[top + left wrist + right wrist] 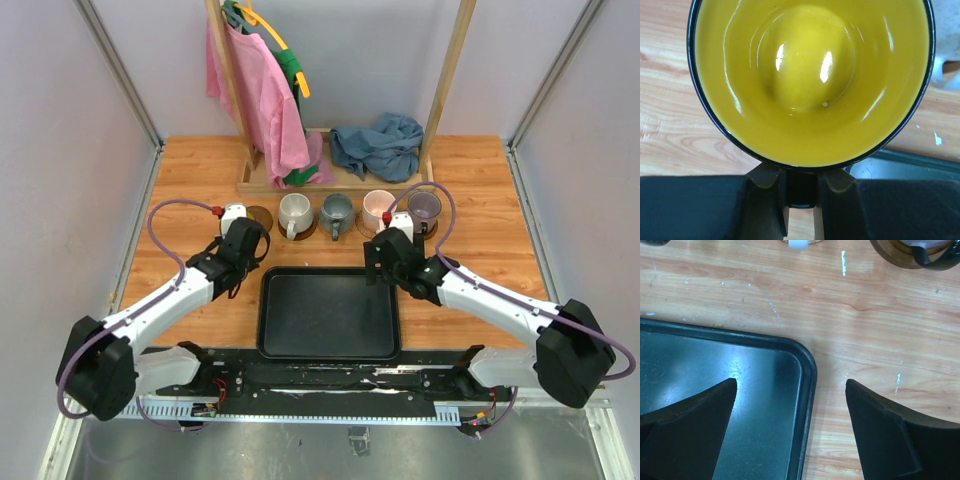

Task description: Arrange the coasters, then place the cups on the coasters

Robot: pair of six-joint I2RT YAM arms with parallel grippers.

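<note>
— What has the left gripper [801, 187] got?
— The yellow cup [810, 80]. Its fingers [765, 182] are drawn close together and pinch the cup's handle. The cup's mouth faces the wrist camera, with the wooden table [680, 125] behind it. That is one cup held.
— And the right gripper [790, 425]?
— Its jaws are spread wide with nothing between them. It hangs over the far right corner of the one black tray [715, 365], which lies at the middle of the table's near edge.
— How many more cups?
— Four, in a row beyond the tray's far edge. From left to right they are the white cup [294, 212], grey cup [337, 211], pink cup [378, 207] and purple cup [425, 205]. With the held one, that makes five.
— And the coasters [300, 233]?
— Five as well. Four lie under the four standing cups, one each. The fifth, a dark brown bare coaster [262, 216], sits at the left end of the row, just beside the white cup and close by the left gripper.
— Anything further back?
— One wooden rack [340, 180] along the table's far edge, with a pink cloth [255, 90] hanging from it and a blue-grey cloth [378, 145] heaped on its base.
</note>
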